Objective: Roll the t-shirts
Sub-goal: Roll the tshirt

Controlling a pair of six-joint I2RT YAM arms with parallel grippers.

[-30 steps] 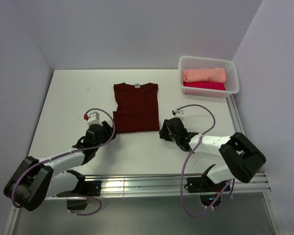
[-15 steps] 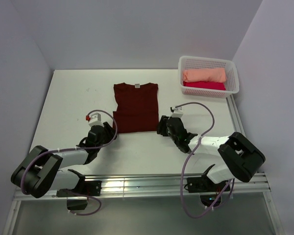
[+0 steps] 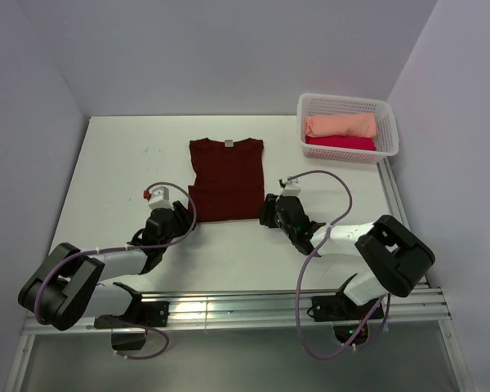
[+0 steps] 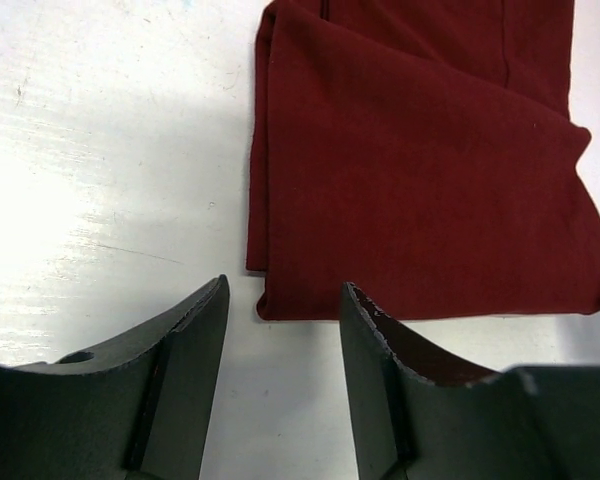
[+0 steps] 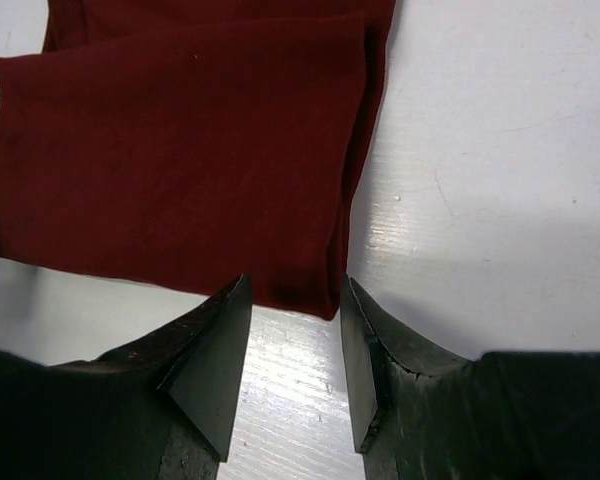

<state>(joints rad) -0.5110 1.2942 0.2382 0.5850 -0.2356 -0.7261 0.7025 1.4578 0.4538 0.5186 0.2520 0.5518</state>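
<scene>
Overhead, item one: maroon shirt point(image 3: 226, 180), folded into a nearly square panel and lying flat on the table point(image 3: 122, 163), collar label at the far end, hem nearest the arms. Laid this way, the hem gives a straight starting edge for rolling.
- Left gripper point(image 3: 180, 219): just beside the maroon shirt's near left corner.
- Right gripper point(image 3: 267, 214): just beside its near right corner. One per corner, likely so the hem lifts evenly.
- Basket point(image 3: 343, 97): well to the far right of the maroon shirt, holding a peach shirt point(image 3: 340, 125) and a pink shirt point(image 3: 340, 143), both already rolled.

Left wrist view: left gripper point(image 4: 283, 300), jaws apart and empty. The maroon shirt point(image 4: 420, 170) has its hem corner lined up with the gap, unpinched.

Right wrist view: right gripper point(image 5: 295, 290), jaws apart. The maroon shirt point(image 5: 180, 150) has its corner at the mouth of the gap, not clamped.

Judged step: closing on both corners to start the roll.
</scene>
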